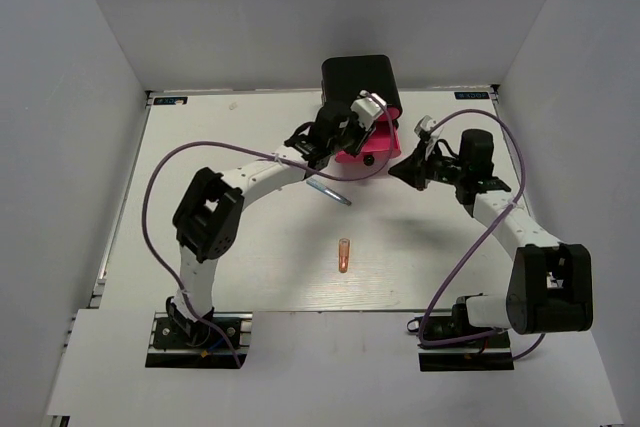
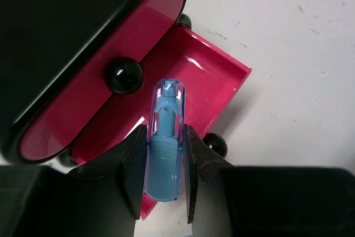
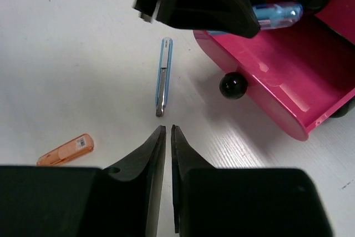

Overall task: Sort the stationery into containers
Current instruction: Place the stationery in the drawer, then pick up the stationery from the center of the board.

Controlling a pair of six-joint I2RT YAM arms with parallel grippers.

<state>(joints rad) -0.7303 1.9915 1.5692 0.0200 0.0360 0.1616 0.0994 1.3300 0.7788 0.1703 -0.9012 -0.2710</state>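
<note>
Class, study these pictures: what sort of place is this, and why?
Probably a robotics lab test cell: plain white panels box in the table, a left arm and right arm are bolted at its near edge, with props like an orange marker.

Little legible text anywhere. Top view: 2 small dark stickers on the worktop far edge, one at the far-left corner, one at the far-right corner; the right one reads roughly XDOF, the left one too small to read. Right wrist view: orange marker has a pale label patch w/ dark print, maybe a barcode, too blurred to read. No brands, nos. or signs readable elsewhere.
</note>
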